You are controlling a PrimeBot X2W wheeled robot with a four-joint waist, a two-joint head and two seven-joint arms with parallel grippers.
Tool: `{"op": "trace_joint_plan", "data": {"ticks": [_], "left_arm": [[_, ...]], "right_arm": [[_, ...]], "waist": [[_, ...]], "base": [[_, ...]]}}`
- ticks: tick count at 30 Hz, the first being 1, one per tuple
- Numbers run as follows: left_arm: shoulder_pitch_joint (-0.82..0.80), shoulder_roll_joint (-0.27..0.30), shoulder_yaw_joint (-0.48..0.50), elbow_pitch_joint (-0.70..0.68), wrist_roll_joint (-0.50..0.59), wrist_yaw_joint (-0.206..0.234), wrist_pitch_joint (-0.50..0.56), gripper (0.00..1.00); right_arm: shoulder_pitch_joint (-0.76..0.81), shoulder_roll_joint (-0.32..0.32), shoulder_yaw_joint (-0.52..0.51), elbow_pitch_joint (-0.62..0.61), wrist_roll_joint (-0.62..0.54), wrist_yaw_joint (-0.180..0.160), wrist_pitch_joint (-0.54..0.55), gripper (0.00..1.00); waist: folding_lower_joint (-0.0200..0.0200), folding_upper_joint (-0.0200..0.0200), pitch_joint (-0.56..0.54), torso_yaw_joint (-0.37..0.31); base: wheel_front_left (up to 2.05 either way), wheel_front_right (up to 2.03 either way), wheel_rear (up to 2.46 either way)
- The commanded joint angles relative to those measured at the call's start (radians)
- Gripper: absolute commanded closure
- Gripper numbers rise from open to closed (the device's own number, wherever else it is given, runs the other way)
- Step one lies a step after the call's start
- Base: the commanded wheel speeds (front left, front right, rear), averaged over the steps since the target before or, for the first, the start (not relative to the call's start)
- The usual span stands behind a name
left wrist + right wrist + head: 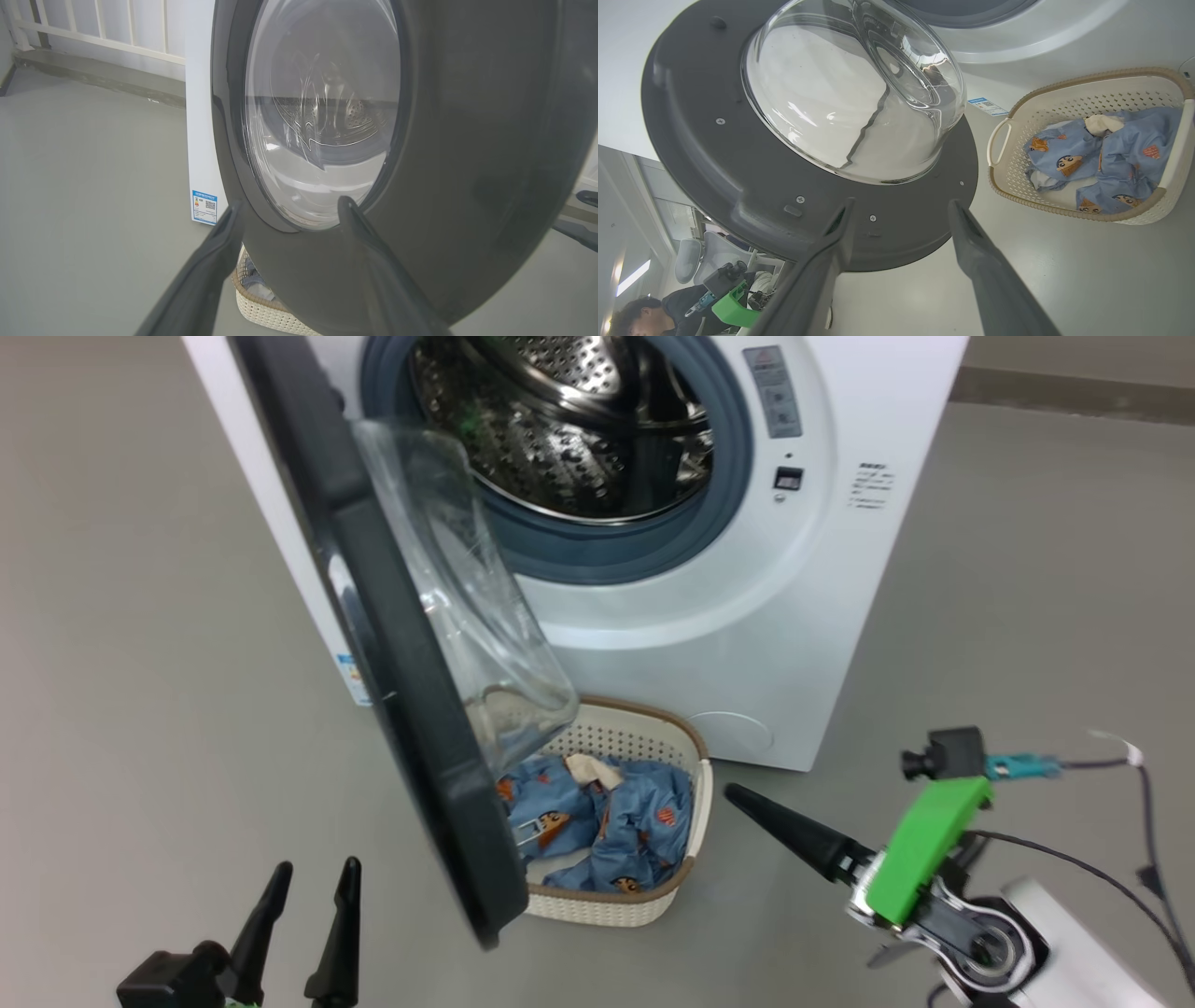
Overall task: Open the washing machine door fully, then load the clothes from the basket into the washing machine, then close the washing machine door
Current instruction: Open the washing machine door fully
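Black door [411, 709] is hanging half open over the basket [644, 907] of clothes [616, 831]. Left hand [316, 866] and right hand [902, 204] are gaping empty. Swinging it fully wide is likely calling for the right hand pressing the inner rim, avoiding the glass.

The clothes [644, 812] are showing blue with orange-brown cartoon faces; the basket [635, 737] is showing cream perforations and a brown rim; the washing machine door [383, 616] is gleaming black.
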Motion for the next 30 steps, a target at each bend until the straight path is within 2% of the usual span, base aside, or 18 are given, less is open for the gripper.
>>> {"op": "trace_joint_plan", "data": {"ticks": [1, 13, 30], "left_arm": [[-0.015, 0.021, 0.040, -0.029, 0.000, -0.003, -0.006, 0.00], [0.014, 0.035, 0.067, -0.043, 0.003, -0.003, -0.006, 0.00], [0.042, 0.044, 0.086, -0.046, 0.008, -0.003, -0.006, 0.00]], "right_arm": [[0.011, -0.016, 0.012, -0.031, -0.014, 0.002, -0.021, 0.00], [0.113, -0.129, 0.027, -0.033, -0.053, 0.002, -0.230, 0.00], [0.192, -0.228, 0.134, 0.046, -0.183, 0.002, -0.590, 0.00]], "waist": [[0.0000, -0.0001, -0.014, -0.019], [0.0000, -0.0001, -0.023, -0.075], [0.0000, -0.0001, -0.045, -0.120]], "base": [[0.00, 0.00, 0.00], [0.00, 0.00, 0.00], [0.00, 0.00, 0.00]]}}
